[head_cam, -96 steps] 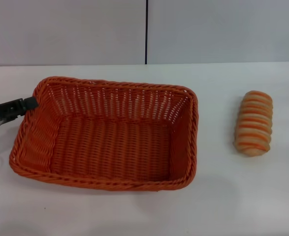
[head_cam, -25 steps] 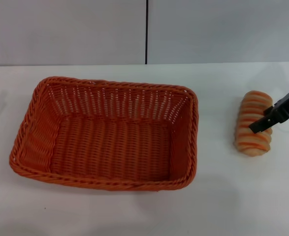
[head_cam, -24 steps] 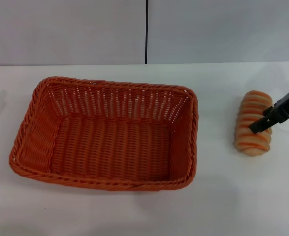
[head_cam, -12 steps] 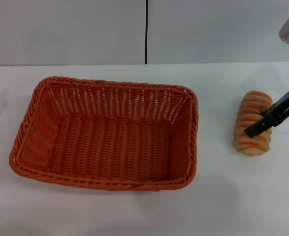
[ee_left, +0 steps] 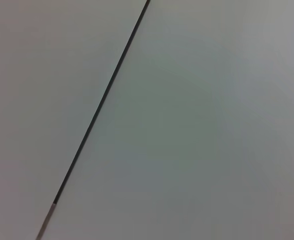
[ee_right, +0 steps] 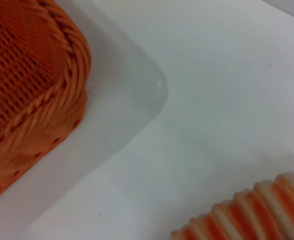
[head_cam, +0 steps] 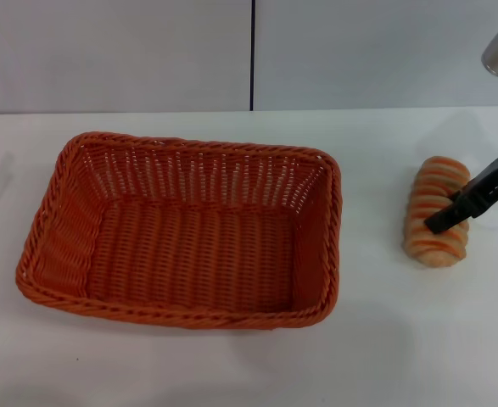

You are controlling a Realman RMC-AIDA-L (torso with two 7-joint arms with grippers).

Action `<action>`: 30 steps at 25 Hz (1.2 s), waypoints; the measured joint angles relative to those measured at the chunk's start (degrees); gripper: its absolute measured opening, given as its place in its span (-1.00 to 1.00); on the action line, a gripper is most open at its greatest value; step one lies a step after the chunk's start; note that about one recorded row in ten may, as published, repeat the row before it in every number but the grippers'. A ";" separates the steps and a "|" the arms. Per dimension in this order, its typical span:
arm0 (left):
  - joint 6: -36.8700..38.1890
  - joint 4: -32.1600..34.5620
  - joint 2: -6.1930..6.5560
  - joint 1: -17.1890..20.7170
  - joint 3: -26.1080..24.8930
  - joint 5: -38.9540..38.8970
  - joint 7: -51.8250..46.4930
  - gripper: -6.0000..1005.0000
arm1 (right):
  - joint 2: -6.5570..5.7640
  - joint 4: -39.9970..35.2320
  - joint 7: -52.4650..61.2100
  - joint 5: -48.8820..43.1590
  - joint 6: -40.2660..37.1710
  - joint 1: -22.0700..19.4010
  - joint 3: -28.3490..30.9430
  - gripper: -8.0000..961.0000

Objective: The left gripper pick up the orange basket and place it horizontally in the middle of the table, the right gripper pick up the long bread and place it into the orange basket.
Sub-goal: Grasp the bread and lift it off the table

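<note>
I see orange basket [head_cam: 185, 231] lying flat mid-bench [head_cam: 384, 356], long side left-to-right, nothing inside. Long bread [head_cam: 436, 212] rests on bench right of basket, apart from it, long axis near-to-far. Right end effector [head_cam: 443, 220] reaches in from right, dark tip over bread's right half; I cannot tell finger spread or whether it touches. Right wrist view catches basket corner [ee_right: 31, 90] and bread's ridged edge [ee_right: 252, 212]. Left end effector out of sight.

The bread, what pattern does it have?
The bread is tan with orange-brown crosswise stripes, clearest in the head view.
</note>
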 joint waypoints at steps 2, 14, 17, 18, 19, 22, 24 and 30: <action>0.00 0.00 0.00 0.00 -0.01 -0.01 -0.02 0.27 | 0.00 0.01 -0.11 0.01 -0.01 -0.05 0.00 0.25; 0.30 0.00 0.01 0.31 -0.05 -0.01 -0.23 0.26 | 0.00 -0.03 -0.37 0.26 -0.36 -0.28 0.00 0.06; 0.39 0.00 0.07 0.33 -0.09 0.00 -0.29 0.27 | 0.00 0.00 -0.38 0.27 -0.44 -0.29 0.00 0.01; 0.39 0.00 0.08 0.34 -0.09 0.00 -0.29 0.27 | 0.01 0.01 -0.38 0.27 -0.50 -0.28 0.00 0.00; 0.40 0.00 0.09 0.35 -0.07 0.00 -0.30 0.27 | 0.00 0.00 -0.38 0.27 -0.65 -0.28 -0.01 -0.02; 0.51 0.00 0.09 0.39 -0.11 0.00 -0.31 0.26 | 0.01 -0.16 -0.40 0.29 -1.04 -0.30 -0.01 -0.08; 0.53 0.00 0.09 0.42 -0.12 0.00 -0.31 0.26 | 0.01 -0.25 -0.41 0.30 -1.10 -0.35 -0.01 -0.12; 0.66 0.00 0.09 0.52 -0.11 0.00 -0.31 0.26 | 0.01 -0.32 -0.41 0.35 -1.22 -0.37 0.00 -0.24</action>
